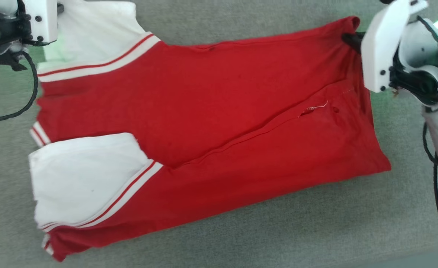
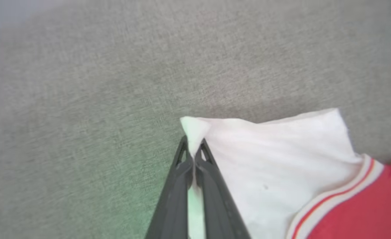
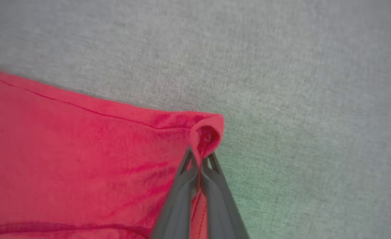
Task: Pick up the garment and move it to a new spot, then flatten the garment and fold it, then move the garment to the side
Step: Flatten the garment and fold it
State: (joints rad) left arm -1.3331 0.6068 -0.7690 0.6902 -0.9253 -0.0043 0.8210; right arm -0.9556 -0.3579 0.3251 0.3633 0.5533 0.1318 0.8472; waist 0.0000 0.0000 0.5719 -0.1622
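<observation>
The red garment (image 1: 211,111) lies spread on the grey surface, plain back up, with one long side folded over the body. Its white sleeves sit at the left, one near (image 1: 81,182) and one far (image 1: 92,33). My left gripper (image 2: 192,149) is shut on the corner of the far white sleeve (image 2: 281,172). The right gripper (image 3: 200,157) is shut on the far right hem corner (image 3: 207,132) of the garment, which curls up between the fingers. In the head view, the right gripper's dark fingers (image 1: 351,39) reach into that corner from the right.
Grey fabric surface (image 1: 278,230) surrounds the garment, with open room along the near edge and at the right. Black cables (image 1: 436,186) hang beside my right arm, and another loops by the left wrist (image 1: 29,93).
</observation>
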